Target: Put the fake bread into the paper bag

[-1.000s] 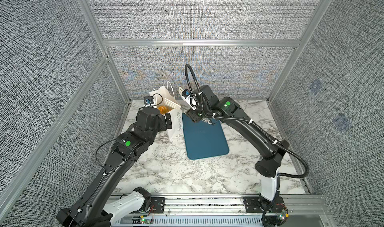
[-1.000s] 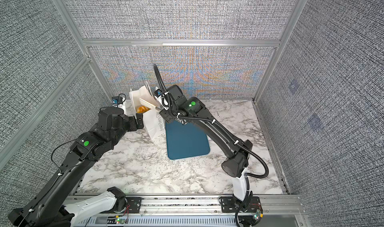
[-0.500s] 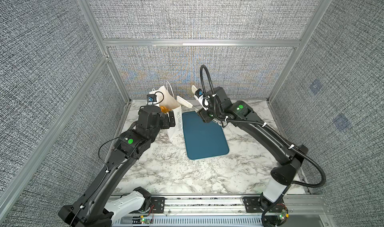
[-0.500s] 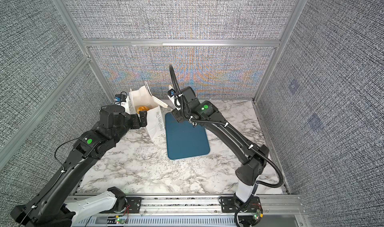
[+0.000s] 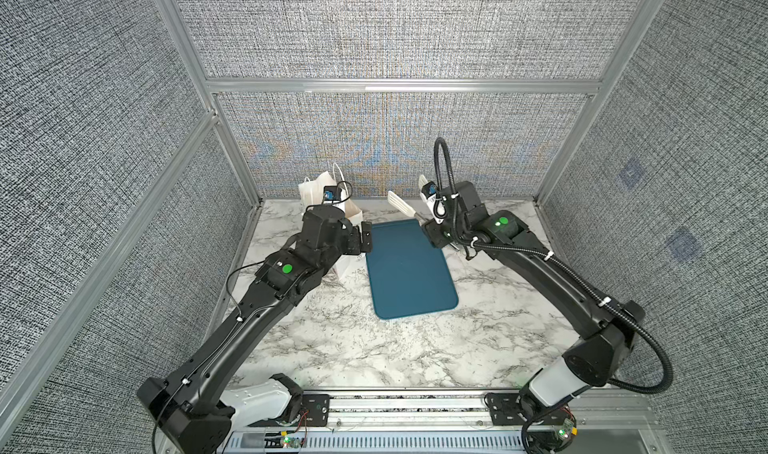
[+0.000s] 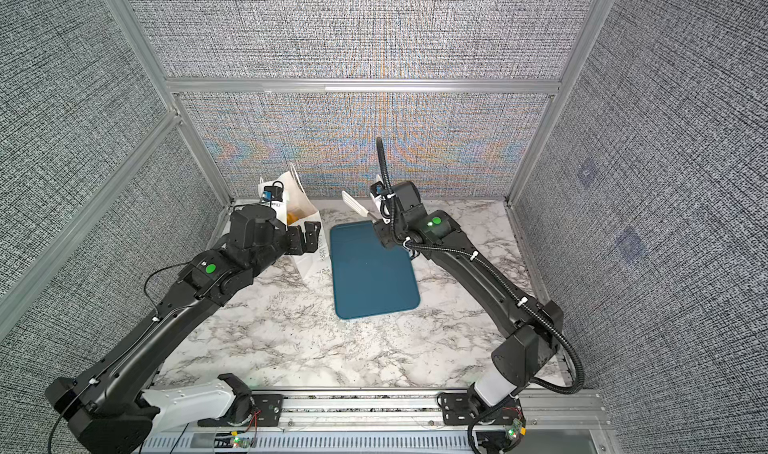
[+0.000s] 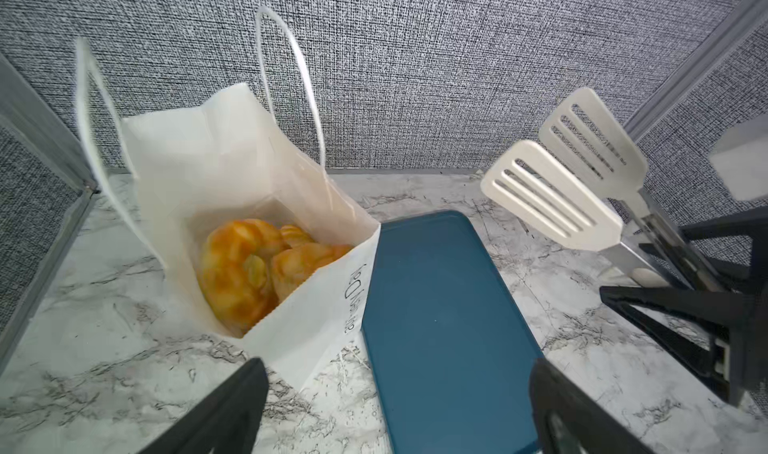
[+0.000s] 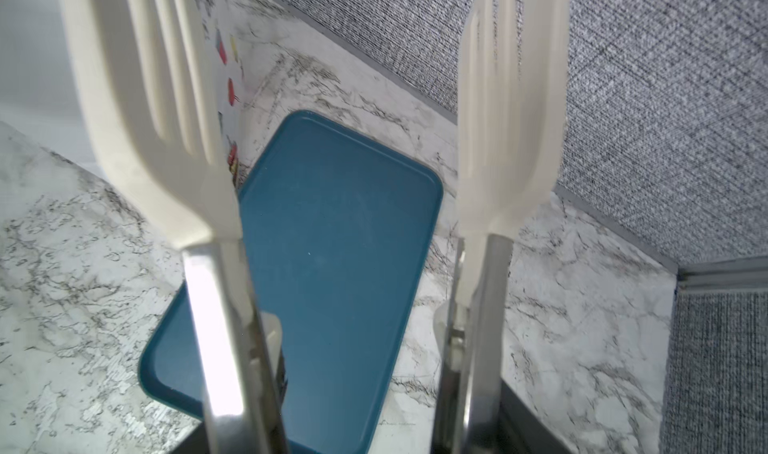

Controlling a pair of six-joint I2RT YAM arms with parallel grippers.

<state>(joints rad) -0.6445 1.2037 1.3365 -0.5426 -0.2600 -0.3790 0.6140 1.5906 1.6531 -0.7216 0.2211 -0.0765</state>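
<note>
The left end effector (image 7: 397, 368) hovers with its jaws fully apart, holding nothing. The right end effector (image 5: 433, 232) is clamped on the handles of the white tongs (image 7: 552, 198), whose slotted blades stand apart and carry nothing. Just ahead of the left end effector the paper bag (image 7: 299, 319) stands on the table (image 7: 104, 348), mouth open. The fake bread (image 7: 249, 264) lies piled at its bottom; the count cannot be told. Between both end effectors lies the teal tray (image 7: 440, 306), bare. The pieces look light, stiff and slick, so grip across the broad middle. The thin bag probably tips easily.
</note>
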